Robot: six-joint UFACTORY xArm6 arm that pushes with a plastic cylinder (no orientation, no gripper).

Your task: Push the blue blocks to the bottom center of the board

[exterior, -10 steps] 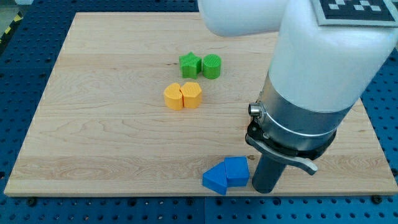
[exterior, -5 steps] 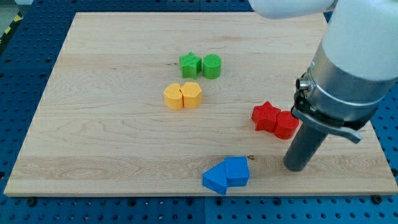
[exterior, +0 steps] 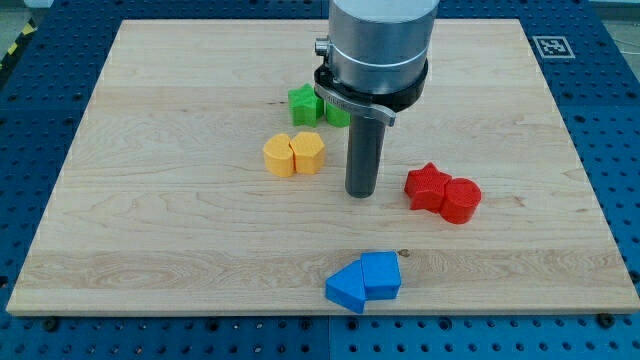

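A: What is being shown underneath everything?

B: A pale wooden board (exterior: 150, 200) is being shown lying on a blue perforated table (exterior: 30, 120).

A: And how is the arm being held?

B: The arm (exterior: 380, 40) is being held upright, coming in from the view's top, with its dark rod pointed straight down. My tip (exterior: 361, 193) is being rested on bare wood near the board's middle, with nothing being gripped or touched by it.

A: Where are the blocks being seen?

B: The two blue blocks (exterior: 364, 281), pressed together, are being seen at the bottom centre, well below my tip. The red pair (exterior: 443, 192) is lying to its right, the yellow pair (exterior: 294, 154) to its left, and the green pair (exterior: 306, 103) is being partly hidden behind the arm.
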